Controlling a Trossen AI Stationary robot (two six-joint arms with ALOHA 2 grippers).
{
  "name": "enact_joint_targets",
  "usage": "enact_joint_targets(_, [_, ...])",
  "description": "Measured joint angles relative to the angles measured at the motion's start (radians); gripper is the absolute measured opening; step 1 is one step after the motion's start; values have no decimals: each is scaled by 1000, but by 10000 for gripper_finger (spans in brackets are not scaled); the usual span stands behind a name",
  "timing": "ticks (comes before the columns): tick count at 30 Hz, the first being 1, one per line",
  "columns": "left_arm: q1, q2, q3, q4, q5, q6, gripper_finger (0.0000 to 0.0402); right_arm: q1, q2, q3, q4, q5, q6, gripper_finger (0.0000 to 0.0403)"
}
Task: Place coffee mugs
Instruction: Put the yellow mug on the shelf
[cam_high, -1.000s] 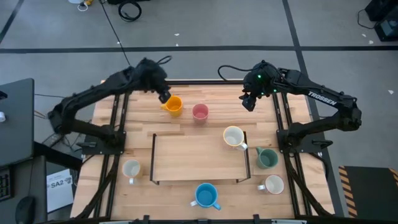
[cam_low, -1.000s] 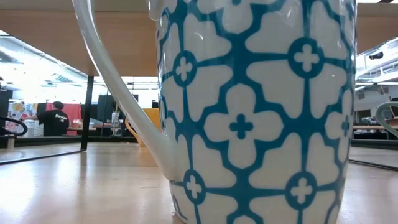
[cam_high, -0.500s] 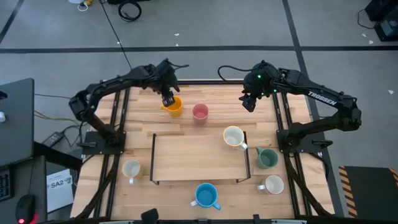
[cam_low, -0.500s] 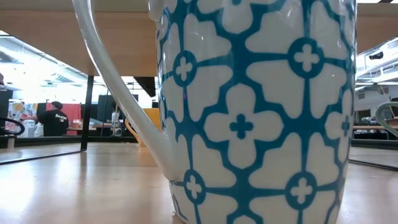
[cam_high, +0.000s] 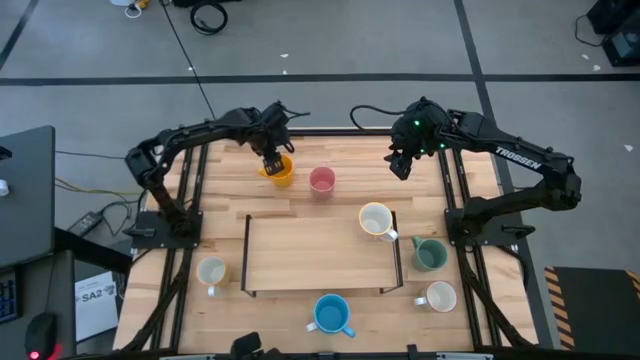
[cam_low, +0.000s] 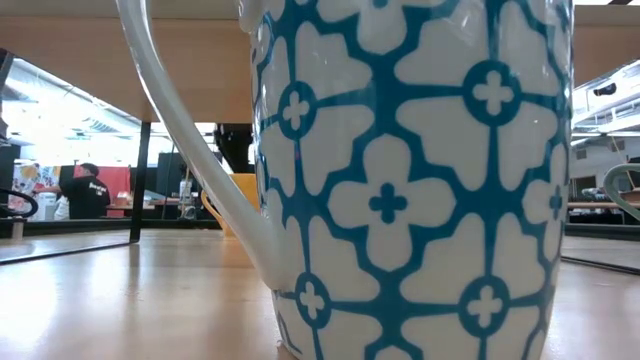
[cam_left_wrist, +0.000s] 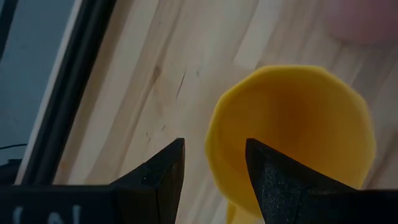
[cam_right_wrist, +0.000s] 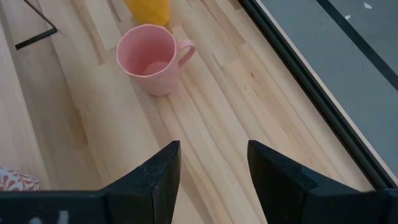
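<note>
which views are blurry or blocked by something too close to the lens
Low view: the blue patterned mug fills most of the picture, hiding the table behind. Left wrist view: the orange mug is close and soft-edged. Right wrist view: the pink mug is sharp. High view: unobstructed.

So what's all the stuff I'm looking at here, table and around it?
Orange mug: one, far side of the table, left of the pink one.
Pink mug: one, far side, near the middle.
Cream mug: one, on the right end of the wooden shelf.
Green mug: one, dark green, right of the shelf.
White mugs: two, one near the right front corner, one left of the shelf.
Blue mug: one, blue and white pattern, front edge.
Wooden shelf: one, light wood on a dark frame, table centre.
Table: one, light wood.
Person: one, dark top, far back in the room.
Left gripper: open, at the orange mug's rim.
Right gripper: open, over the far right of the table.
</note>
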Motion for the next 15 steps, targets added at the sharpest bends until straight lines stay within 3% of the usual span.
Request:
enact_joint_targets(10, [-1,46,0,0,0,0,175,0,0,0,0,0,0,192])
enact_joint_targets(15, [-2,46,-3,-7,0,-7,154,0,0,0,0,0,0,192])
